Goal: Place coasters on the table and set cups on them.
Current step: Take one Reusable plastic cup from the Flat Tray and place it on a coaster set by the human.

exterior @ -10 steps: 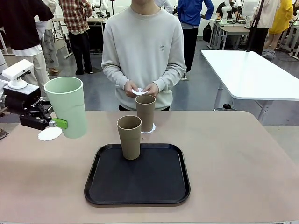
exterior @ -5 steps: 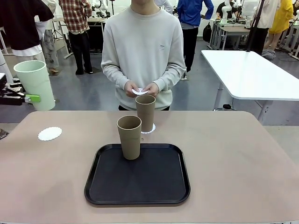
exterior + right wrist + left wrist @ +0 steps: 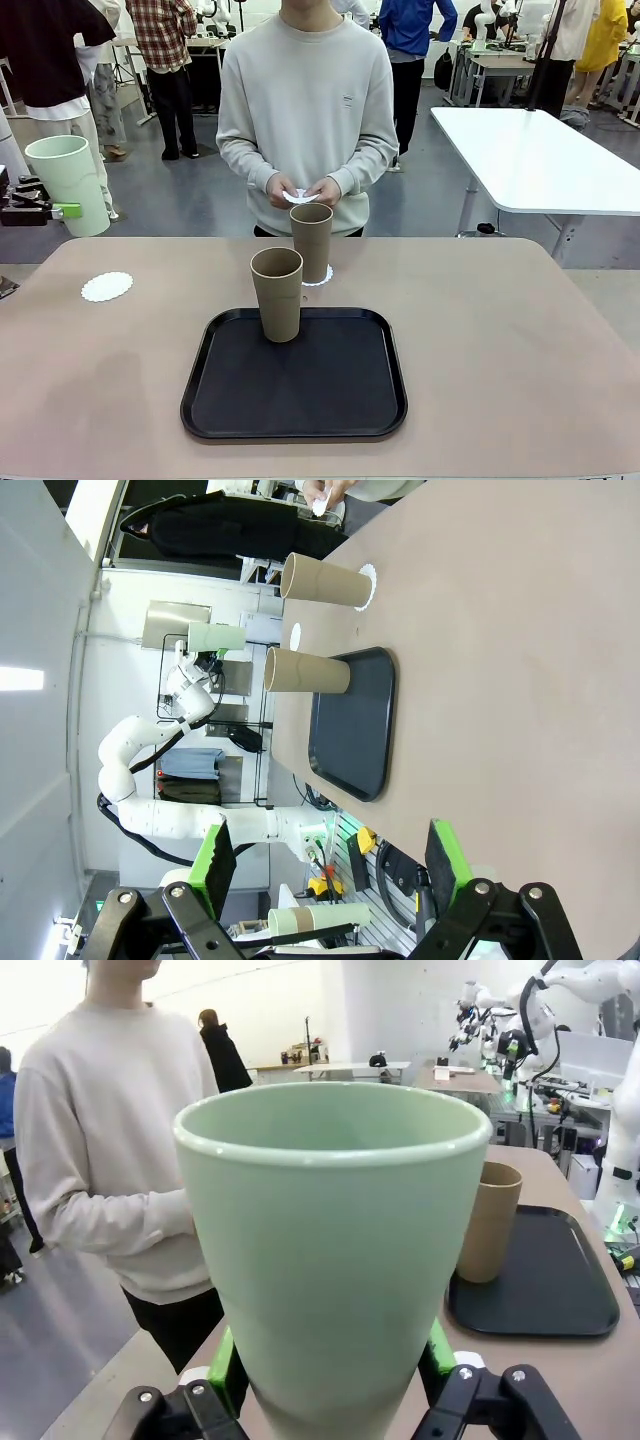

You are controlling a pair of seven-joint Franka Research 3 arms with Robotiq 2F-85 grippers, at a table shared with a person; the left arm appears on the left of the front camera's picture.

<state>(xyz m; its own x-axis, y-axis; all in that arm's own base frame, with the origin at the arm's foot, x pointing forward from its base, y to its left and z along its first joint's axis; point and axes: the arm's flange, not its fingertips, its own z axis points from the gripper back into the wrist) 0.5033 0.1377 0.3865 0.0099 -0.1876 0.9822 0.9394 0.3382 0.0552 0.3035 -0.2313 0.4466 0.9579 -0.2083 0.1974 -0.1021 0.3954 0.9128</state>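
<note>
Mint-green cup (image 3: 68, 185) stands upright in the left hand (image 3: 58, 211), whose green-padded fingers (image 3: 226, 1365) pinch its lower wall from both sides. Cup and hand hang in the air off the far left corner of the bench (image 3: 520, 330), clear of its top. Below that hand, and a little toward the middle of the bench, a bare white coaster (image 3: 107, 287) lies flat with nothing on it.

Farther to the right of that hand, a brown cup (image 3: 311, 242) stands on a second coaster (image 3: 322, 279) near the far edge. Another brown cup (image 3: 277, 294) stands upright at the back of a black tray (image 3: 320, 390). Beyond those, the person's hands (image 3: 305, 192) hold a third coaster (image 3: 297, 196) at waist height.

The right hand (image 3: 330, 870) has its fingers spread wide with nothing between them. The tray and both brown cups lie well ahead of it.
</note>
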